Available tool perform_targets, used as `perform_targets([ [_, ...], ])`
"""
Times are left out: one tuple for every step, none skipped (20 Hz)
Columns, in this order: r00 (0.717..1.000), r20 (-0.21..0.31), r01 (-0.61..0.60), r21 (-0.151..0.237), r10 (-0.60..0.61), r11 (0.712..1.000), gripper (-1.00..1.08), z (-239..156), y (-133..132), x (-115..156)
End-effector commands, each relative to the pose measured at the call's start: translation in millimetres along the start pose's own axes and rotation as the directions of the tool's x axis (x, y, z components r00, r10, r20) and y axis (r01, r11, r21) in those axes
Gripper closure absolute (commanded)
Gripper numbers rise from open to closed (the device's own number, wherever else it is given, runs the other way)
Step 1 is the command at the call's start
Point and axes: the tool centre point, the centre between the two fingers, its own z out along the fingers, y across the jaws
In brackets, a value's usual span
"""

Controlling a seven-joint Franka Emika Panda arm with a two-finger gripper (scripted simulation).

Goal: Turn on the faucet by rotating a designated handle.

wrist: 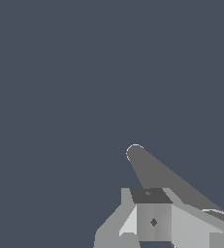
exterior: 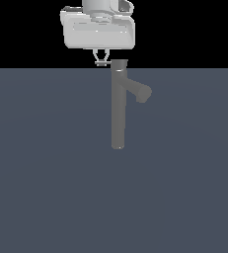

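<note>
From the exterior view's left we meet first the pale grey, boxy gripper (exterior: 102,62) of our arm, hanging at the top of the scene with its small fingertips drawn close together just beside the cap of the faucet (exterior: 118,108), a tall slim dark grey cylindrical column standing upright on the flat slate-blue floor (exterior: 46,188). The thin light grey handle rod (exterior: 102,63) appears as a short sliver at the cap's side, right at the fingertips; whether the jaws are pinching it or merely pressed together next to it we cannot tell. To do this step well, we judge we should keep contact low on the rod and sweep in an arc about the column's axis, not push straight. Further right, the thicker angled spout stub (exterior: 141,92) branches off on the far side of the column, so it should not obstruct us.
</note>
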Motion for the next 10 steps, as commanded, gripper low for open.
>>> perform_targets([
  [1.000,-0.001,0.001,0.000,-0.001,1.000,1.08,0.3,0.0,2.0],
  [1.000,-0.001,0.001,0.000,-0.001,1.000,1.08,0.3,0.0,2.0],
  [1.000,-0.001,0.001,0.000,-0.001,1.000,1.08,0.3,0.0,2.0],
  [1.000,-0.001,0.001,0.000,-0.001,1.000,1.08,0.3,0.0,2.0],
  [1.000,-0.001,0.001,0.000,-0.001,1.000,1.08,0.2,-0.1,1.6],
  [1.000,-0.001,0.001,0.000,-0.001,1.000,1.08,0.2,-0.9,-1.2],
  [1.000,-0.001,0.001,0.000,-0.001,1.000,1.08,0.2,-1.7,-4.1],
  [1.000,-0.001,0.001,0.000,-0.001,1.000,1.08,0.2,-2.6,-7.0],
  [1.000,-0.001,0.001,0.000,-0.001,1.000,1.08,0.2,-3.4,-9.9],
  [1.000,-0.001,0.001,0.000,-0.001,1.000,1.08,0.2,-4.2,-12.8],
])
